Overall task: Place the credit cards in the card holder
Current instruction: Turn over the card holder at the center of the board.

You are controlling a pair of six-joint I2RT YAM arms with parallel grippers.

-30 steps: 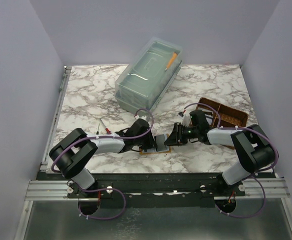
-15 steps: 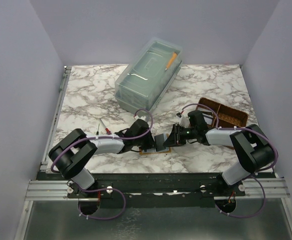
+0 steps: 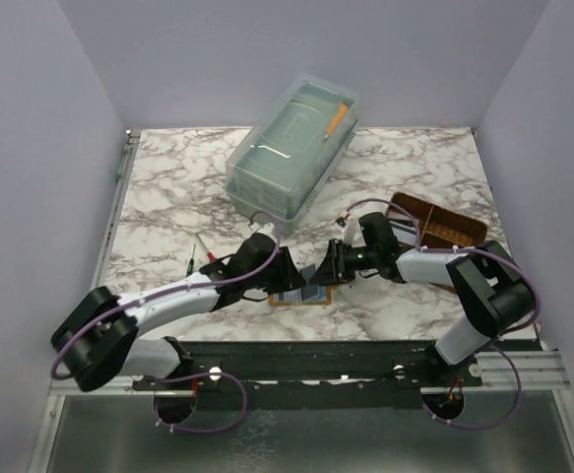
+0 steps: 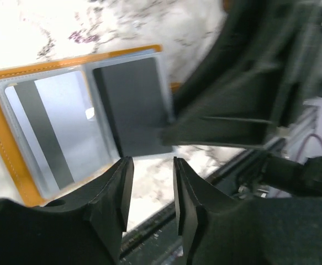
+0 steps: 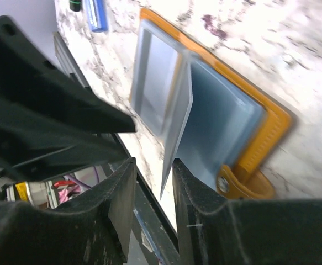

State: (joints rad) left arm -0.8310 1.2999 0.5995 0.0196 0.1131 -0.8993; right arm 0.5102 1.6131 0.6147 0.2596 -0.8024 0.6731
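The card holder (image 3: pixel 301 300) lies open on the marble near the front edge, orange-tan border (image 4: pixel 67 62) around grey-blue panels, snap tab (image 5: pixel 243 186) to the right. A light card with a dark stripe (image 4: pixel 61 127) sits in its left panel. A dark grey sleeve page of the holder stands tilted over the right panel; in the right wrist view this page (image 5: pixel 180 127) dips its lower corner between the fingers of my right gripper (image 5: pixel 152 163), which are open wider than the page. My left gripper (image 4: pixel 149 163) hovers open at the holder's near edge, holding nothing. The two grippers (image 3: pixel 288 274) (image 3: pixel 324 268) face each other.
A clear lidded plastic box (image 3: pixel 291 148) with an orange pen inside stands at the back centre. A brown woven divided tray (image 3: pixel 439 225) sits at the right. Small pens (image 3: pixel 200 254) lie left of the holder. The table's front rail runs just below the holder.
My left gripper has opened and drawn back a little to the left, its arm stretched lower. The right gripper has moved left over the holder, and the holder's grey page now stands tilted.
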